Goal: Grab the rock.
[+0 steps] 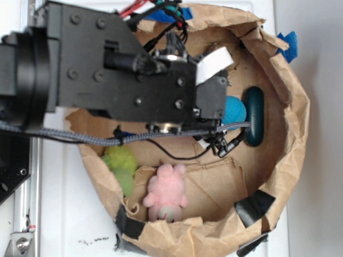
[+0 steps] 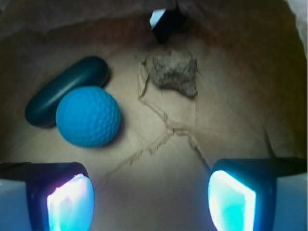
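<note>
The rock (image 2: 174,72) is a rough brown-grey lump lying on the brown paper floor, near the top middle of the wrist view. My gripper (image 2: 151,202) hangs above the paper well short of it, open, with only bare paper between its two glowing pads (image 2: 70,204). A dimpled blue ball (image 2: 88,116) rests left of the rock, touching a smooth dark-green oblong object (image 2: 62,92). In the exterior view the arm's black body (image 1: 134,76) hides the rock; the blue ball (image 1: 236,110) and the dark-green object (image 1: 254,115) show at its right.
Everything sits inside a crumpled brown paper bag (image 1: 284,138) with raised walls, patched with black tape (image 1: 254,207). A pink plush toy (image 1: 166,191) and a green plush toy (image 1: 121,165) lie at the near side. Cables (image 1: 160,136) trail across the bag. A black tape piece (image 2: 165,24) sits behind the rock.
</note>
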### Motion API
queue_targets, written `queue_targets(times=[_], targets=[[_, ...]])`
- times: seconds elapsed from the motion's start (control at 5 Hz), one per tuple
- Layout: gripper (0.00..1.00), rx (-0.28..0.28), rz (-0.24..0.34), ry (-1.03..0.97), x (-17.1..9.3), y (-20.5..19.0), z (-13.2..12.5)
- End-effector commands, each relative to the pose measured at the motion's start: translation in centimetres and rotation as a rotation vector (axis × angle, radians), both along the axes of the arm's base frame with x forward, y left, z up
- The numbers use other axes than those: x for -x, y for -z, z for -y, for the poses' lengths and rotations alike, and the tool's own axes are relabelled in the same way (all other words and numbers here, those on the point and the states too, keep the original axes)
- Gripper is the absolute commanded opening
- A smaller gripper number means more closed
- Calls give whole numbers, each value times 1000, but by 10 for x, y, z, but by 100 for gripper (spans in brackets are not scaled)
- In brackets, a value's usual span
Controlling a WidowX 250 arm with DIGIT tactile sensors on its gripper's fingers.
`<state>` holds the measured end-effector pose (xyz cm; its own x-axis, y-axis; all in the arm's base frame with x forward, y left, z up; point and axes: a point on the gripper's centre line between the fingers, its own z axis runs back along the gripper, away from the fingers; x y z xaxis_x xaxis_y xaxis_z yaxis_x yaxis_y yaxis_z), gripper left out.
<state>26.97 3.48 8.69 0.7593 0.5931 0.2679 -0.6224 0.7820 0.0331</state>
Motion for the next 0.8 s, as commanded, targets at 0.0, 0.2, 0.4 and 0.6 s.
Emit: queue_targets(times=[0.0,0.2,0.4,0.6], targets=[[100,-80,104,-24,10,-15,-18],[100,-81,126,-56,7,-14,-33],[100,-81,119,-82,-18,-7,-57],[100,-75,110,-94,-30,-4,-65]])
